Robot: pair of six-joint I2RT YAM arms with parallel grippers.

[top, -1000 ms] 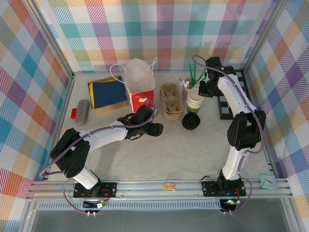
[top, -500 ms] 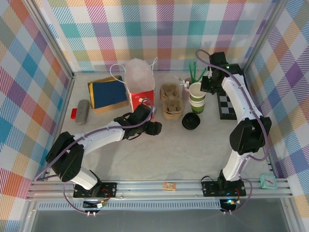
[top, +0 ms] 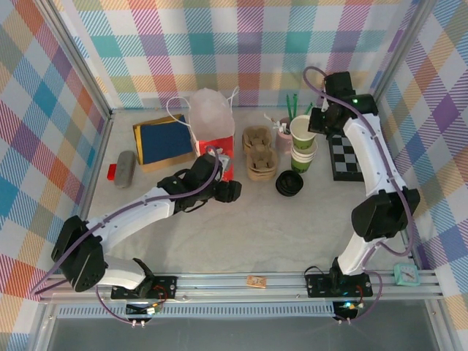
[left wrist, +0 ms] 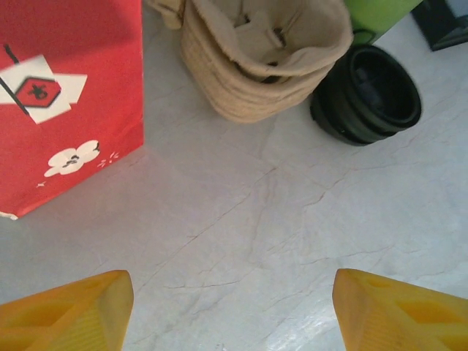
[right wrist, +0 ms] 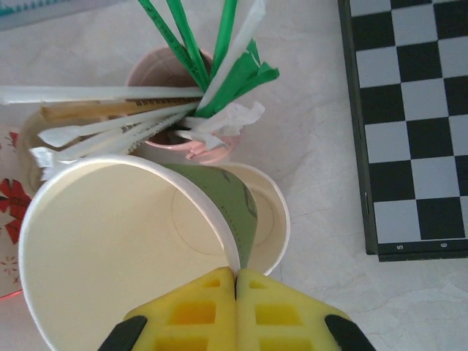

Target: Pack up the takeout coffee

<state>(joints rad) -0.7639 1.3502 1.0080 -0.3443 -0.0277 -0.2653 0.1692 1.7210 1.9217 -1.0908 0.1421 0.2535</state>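
The right gripper [right wrist: 235, 281] is pinching the lidless cup [right wrist: 110, 252] by its rim, tilted, just above the cup stack [right wrist: 269, 219].

green cup [right wrist: 238, 208], red bag [top: 208, 142], checkered board [top: 341, 157]

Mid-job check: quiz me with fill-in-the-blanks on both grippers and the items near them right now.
1. The right gripper is ____ on the rim of the lidless cup.
2. The left gripper stands ____, holding nothing.
3. The bag ahead of the left gripper is ____.
4. The straws stand in a ____ holder.
Missing words: shut; open; red; pink.
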